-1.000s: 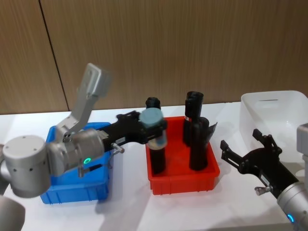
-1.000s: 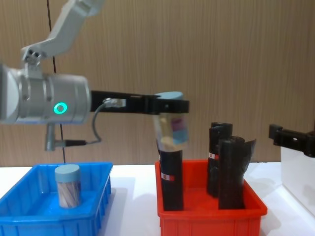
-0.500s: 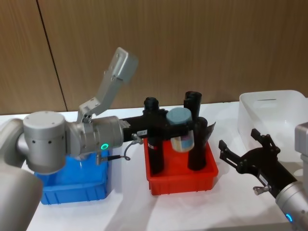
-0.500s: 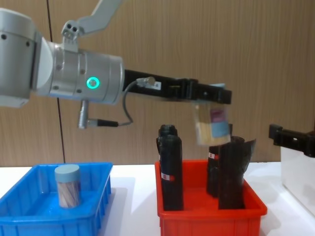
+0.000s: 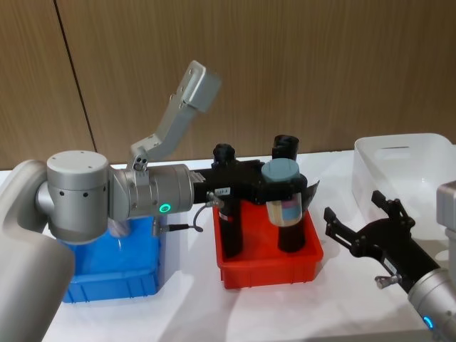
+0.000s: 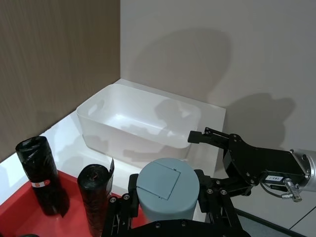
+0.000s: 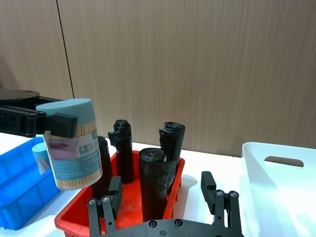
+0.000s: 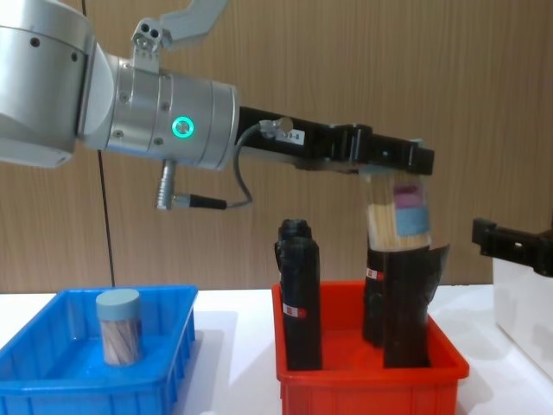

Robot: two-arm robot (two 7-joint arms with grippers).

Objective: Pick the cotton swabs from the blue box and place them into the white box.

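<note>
The left gripper (image 8: 399, 162) is clamping 1 cotton swab jar (image 8: 399, 220) by its lid above the black rolls (image 8: 298, 294) in the red bin (image 5: 271, 267). A second jar (image 8: 118, 327) is standing in the blue box (image 8: 52, 393) at the bin's 9 o'clock. The right gripper (image 5: 353, 204) is hovering with fingers spread wide, holding nothing, beside the white box (image 5: 427, 153) at the bin's 3 o'clock.

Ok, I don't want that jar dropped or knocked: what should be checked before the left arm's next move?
1. Left gripper shut on the clear plastic cotton swab jar with the blue-grey lid: ok.
2. Jar over the smooth white plastic box: not ok, it hangs over the red plastic bin.
3. Jar's bottom clear of the tall black rolls: cannot tell.
4. Room inside the white box: ok.
5. Open right gripper, beside the white box, out of the path: cannot tell.
</note>
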